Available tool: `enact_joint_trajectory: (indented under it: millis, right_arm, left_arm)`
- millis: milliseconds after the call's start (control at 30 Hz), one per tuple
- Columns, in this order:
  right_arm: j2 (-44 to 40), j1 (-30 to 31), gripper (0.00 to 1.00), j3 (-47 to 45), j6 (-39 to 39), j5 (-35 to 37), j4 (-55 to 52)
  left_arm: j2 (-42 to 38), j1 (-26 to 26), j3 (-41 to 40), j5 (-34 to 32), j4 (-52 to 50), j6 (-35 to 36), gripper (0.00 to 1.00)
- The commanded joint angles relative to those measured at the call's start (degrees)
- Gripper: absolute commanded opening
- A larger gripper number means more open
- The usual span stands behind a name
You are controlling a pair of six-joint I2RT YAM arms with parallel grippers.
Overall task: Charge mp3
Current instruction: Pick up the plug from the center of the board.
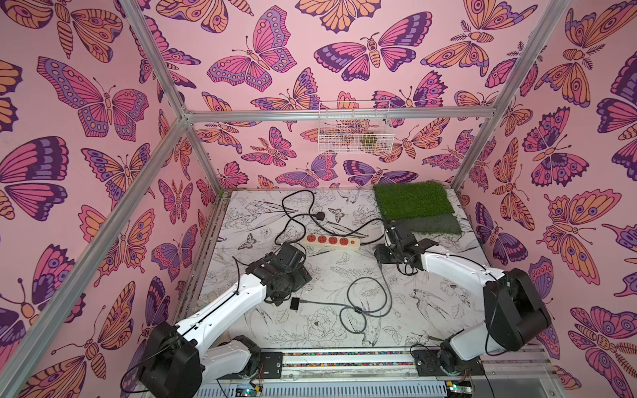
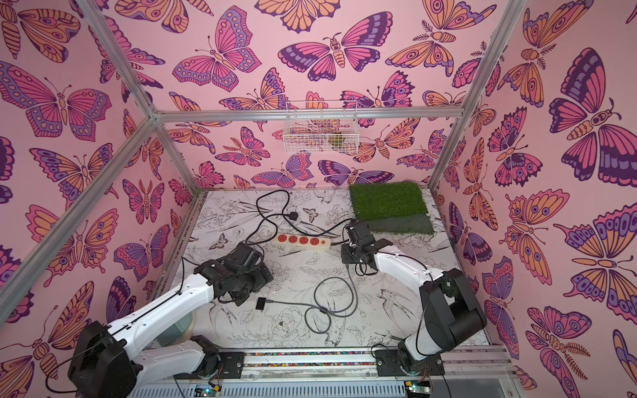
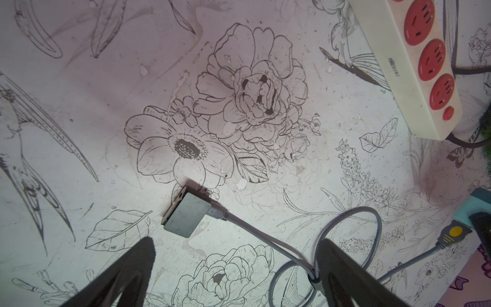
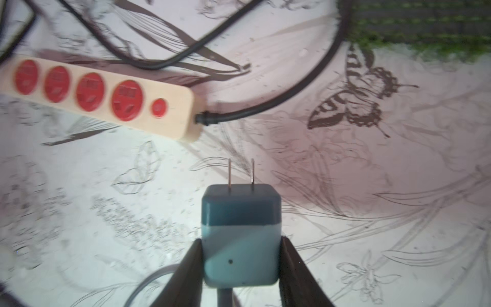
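The mp3 (image 1: 295, 304) (image 2: 261, 304) is a tiny flat dark square lying on the flower-printed table, its plain face (image 3: 186, 218) up. A grey cable (image 3: 265, 235) is plugged into its side and loops across the table (image 1: 368, 299). My left gripper (image 3: 237, 249) hangs open just beside the mp3, touching nothing. My right gripper (image 4: 241, 242) is shut on the teal charger adapter (image 4: 240, 212), whose two prongs point toward the end of the power strip (image 4: 101, 95). The cable's other end, a plug with a yellow spot (image 3: 454, 234), sits in the adapter (image 3: 478, 204).
The cream power strip (image 1: 332, 241) (image 2: 303, 241) with red sockets lies mid-table; its thick black cord and mains plug (image 1: 320, 216) trail behind it. A green grass mat (image 1: 413, 200) fills the back right corner. A white wire basket (image 1: 355, 127) hangs on the back wall.
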Motion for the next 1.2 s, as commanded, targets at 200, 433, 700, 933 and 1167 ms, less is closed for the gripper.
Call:
enact_joint_trajectory:
  millis: [200,433,700,933,1167]
  right_arm:
    - [-5.22,7.76,0.02,-1.96,-3.88,-19.23,8.06]
    - [-5.73,12.41,0.03,-4.08,-5.78,-29.94,13.74]
    - [-2.46,15.13,0.0,-3.23,-7.88,-33.92,14.07]
    - [0.76,15.21,0.0,-1.17,-10.67,-35.01,12.4]
    - [5.76,15.19,0.0,3.98,-13.97,-34.75,8.23]
  left_arm:
    - [2.11,-0.14,3.14,1.46,1.24,-1.75,0.95]
    - [1.59,-0.23,2.38,1.66,5.08,-4.49,0.94]
    - [-2.01,-0.2,-4.33,5.98,19.63,-8.73,0.91]
    - [-3.39,-0.23,-8.12,7.91,27.96,-10.56,0.91]
    - [-0.16,-0.23,-9.03,10.92,34.33,-11.26,0.91]
